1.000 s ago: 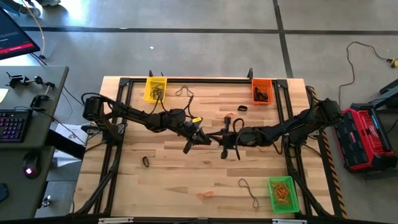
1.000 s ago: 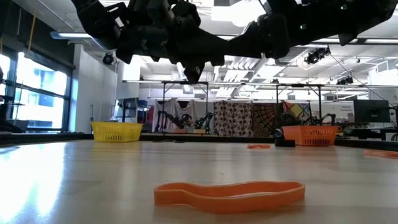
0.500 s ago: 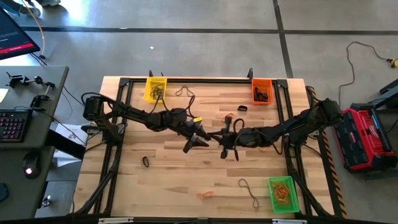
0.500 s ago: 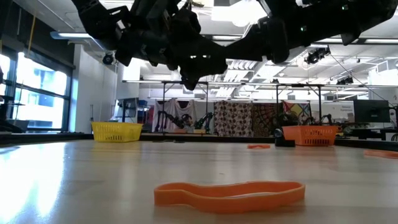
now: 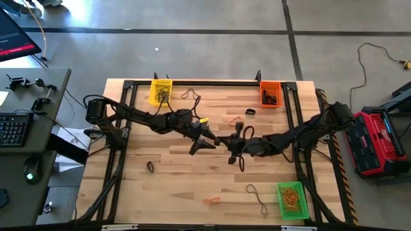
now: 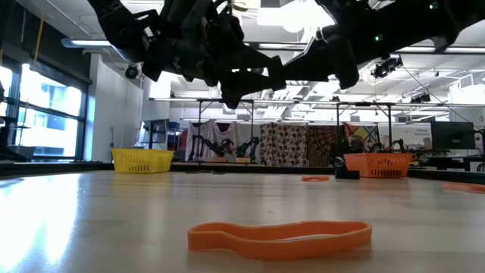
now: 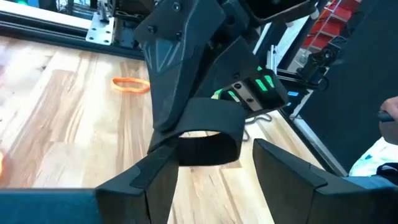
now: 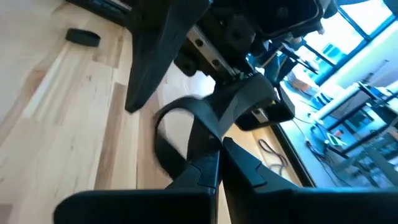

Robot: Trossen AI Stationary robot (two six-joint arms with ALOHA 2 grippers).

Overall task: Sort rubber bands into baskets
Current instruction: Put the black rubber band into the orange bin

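Jaws apart on your left gripper (image 5: 204, 142), jaws pressed together on your right gripper (image 5: 232, 142): the two meet above mid-table, and a black band (image 7: 208, 148) hangs pinched in the right one, its loop lying between the left fingers (image 7: 289, 168). You can see the same band (image 8: 169, 138) curling out from the right gripper's closed tips in the right wrist view.

Around them, loose bands lie scattered on the table (image 5: 173, 173): an orange one (image 5: 212, 200) near the front edge, which fills the foreground of the low view (image 6: 280, 233); a black one (image 5: 150, 167) at left; a dark long one (image 5: 257, 197) beside the green basket (image 5: 290, 199) at the near right corner; an orange one (image 5: 236, 119) and a small black one (image 5: 250, 111) toward the far side.

At the far edge, your yellow basket (image 5: 160, 91) stands left and your orange basket (image 5: 270, 94) right, each with dark bands inside; the green basket holds orange ones.
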